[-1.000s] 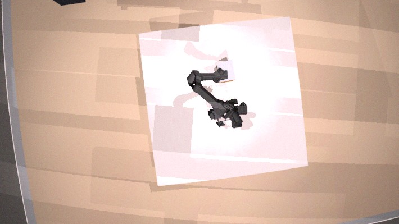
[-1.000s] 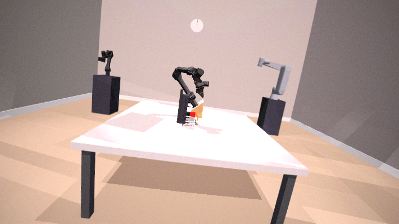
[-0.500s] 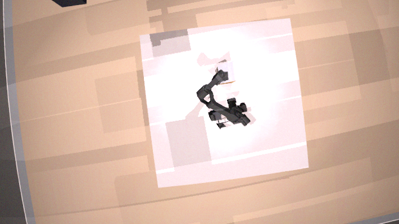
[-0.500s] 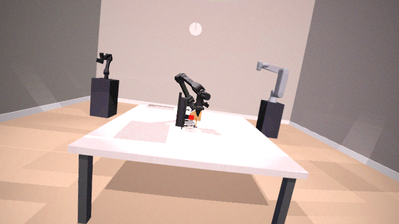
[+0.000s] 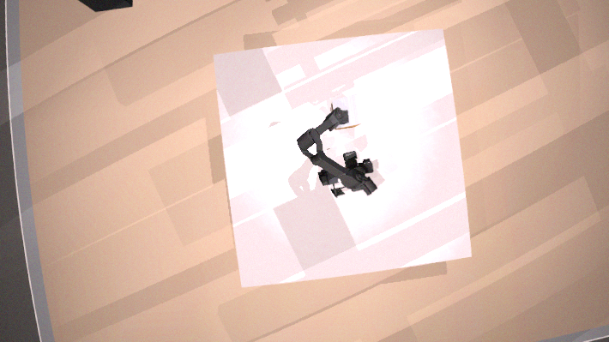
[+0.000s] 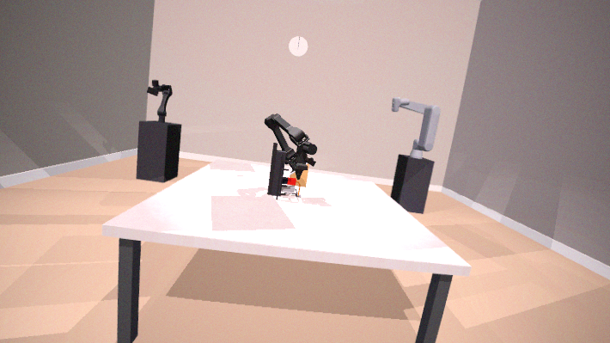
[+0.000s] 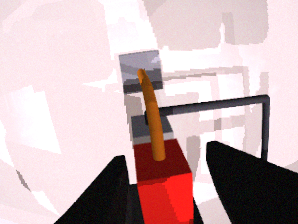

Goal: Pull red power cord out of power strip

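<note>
— Where is the arm reaching right now?

— It is folding down over the middle of the white table (image 6: 252, 226), in the centre of the exterior view, with the gripper (image 7: 168, 183) pointing at the red plug (image 7: 162, 189).

— Is it pinching the plug?

— No. In the wrist view the two dark fingers are standing partly spread, one in the lower left and one in the lower right of the frame, with the plug sitting between them. A gap is showing on each side, so they are gripping nothing.

— And the cord?

— The orange-looking cord (image 7: 152, 112) is rising from the top of the plug toward the upper middle of the frame, ending at a small grey block (image 7: 141, 70).

— Is the plug sitting in the strip?

— I cannot tell; the power strip (image 6: 276, 173) is standing as a dark upright slab just left of the plug in the exterior view, and the joint is too small to read.

— Any trays or bins holding things?

— Only a thin dark wire frame (image 7: 220, 104) is showing right of the plug, and I cannot make out anything inside it.
</note>
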Available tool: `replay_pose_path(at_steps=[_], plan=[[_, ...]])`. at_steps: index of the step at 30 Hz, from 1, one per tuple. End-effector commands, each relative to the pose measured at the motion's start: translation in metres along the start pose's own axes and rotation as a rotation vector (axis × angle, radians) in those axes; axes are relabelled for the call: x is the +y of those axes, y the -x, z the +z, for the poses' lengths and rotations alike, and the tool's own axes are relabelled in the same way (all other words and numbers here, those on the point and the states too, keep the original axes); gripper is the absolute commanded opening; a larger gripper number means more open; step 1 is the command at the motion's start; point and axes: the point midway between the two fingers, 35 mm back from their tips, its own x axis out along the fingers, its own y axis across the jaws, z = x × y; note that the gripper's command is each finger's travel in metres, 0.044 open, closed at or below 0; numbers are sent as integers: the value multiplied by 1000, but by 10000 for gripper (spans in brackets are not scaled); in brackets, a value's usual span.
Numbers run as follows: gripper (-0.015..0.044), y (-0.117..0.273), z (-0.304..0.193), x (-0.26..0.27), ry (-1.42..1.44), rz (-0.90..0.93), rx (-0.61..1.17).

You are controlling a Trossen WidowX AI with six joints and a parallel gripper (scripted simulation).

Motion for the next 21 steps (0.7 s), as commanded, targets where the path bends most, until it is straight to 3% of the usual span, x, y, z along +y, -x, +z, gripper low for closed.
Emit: replay_pose_path(at_steps=[1, 21], plan=[[160, -1, -7, 1, 5, 3, 7], [160, -9, -23, 1, 4, 4, 9]])
